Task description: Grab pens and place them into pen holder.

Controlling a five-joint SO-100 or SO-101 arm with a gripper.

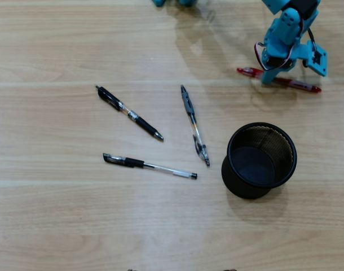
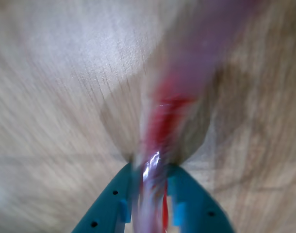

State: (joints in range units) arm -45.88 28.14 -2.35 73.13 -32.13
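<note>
A red pen (image 1: 296, 83) lies on the wooden table at the upper right of the overhead view. My blue gripper (image 1: 269, 78) stands over its middle and its fingers are closed around the pen. In the wrist view the red pen (image 2: 163, 127) runs blurred between the two blue fingertips (image 2: 114, 199). A black mesh pen holder (image 1: 259, 159) stands upright and looks empty, below the gripper. Three black pens lie on the table: one at the left (image 1: 128, 113), one in the middle (image 1: 194, 124), one lower left (image 1: 149, 165).
The arm's blue body (image 1: 290, 31) fills the upper right corner of the overhead view. The wooden table (image 1: 76, 226) extends to the left and bottom of the view.
</note>
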